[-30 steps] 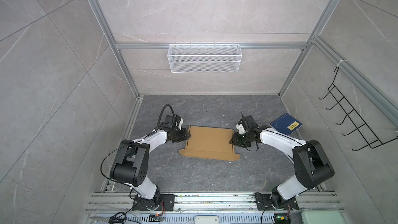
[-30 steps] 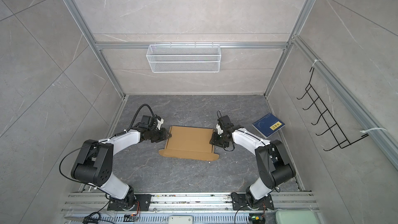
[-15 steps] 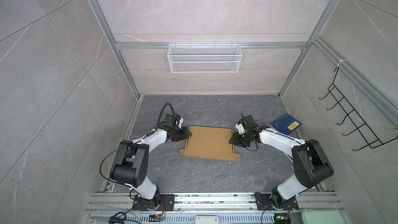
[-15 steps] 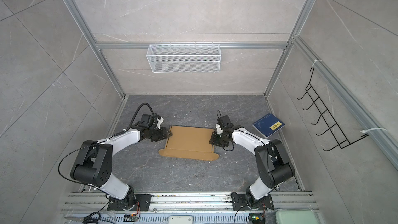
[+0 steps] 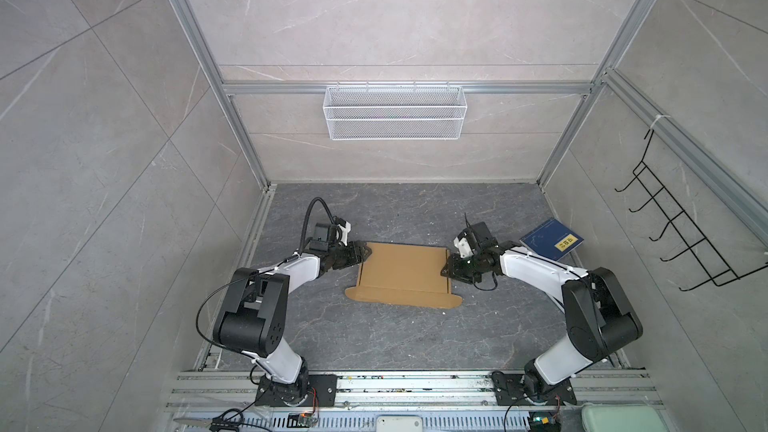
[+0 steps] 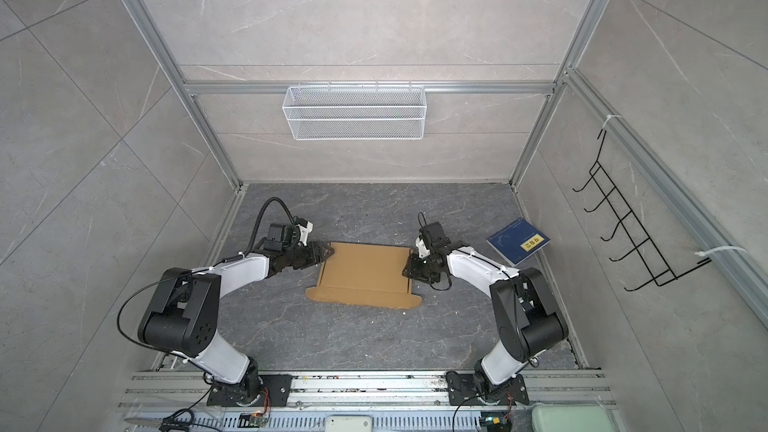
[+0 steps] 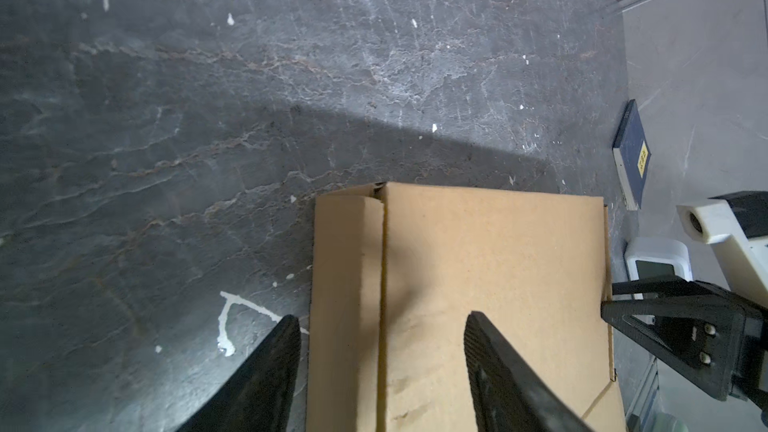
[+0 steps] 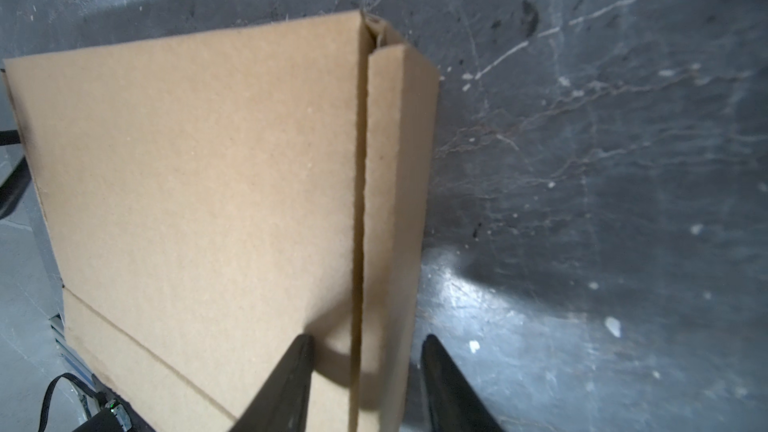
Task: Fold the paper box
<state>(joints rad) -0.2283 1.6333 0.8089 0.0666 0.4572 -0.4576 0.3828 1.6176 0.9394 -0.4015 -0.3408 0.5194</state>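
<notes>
Paper box: folded shut, centre of surface, one flap lying toward the near edge. Left claw: released, astride the box's left edge. Right claw: astride the right edge; grip cannot be told.

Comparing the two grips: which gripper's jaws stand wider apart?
The left gripper: its jaws straddle the paper box's edge widely, while the right gripper's sit closer together.

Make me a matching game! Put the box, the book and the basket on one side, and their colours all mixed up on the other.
Things:
1. box
2. book
3. basket

Colours:
a. white
b. brown
c. dark blue

Pairs: 1-b, 2-c, 3-a
</notes>
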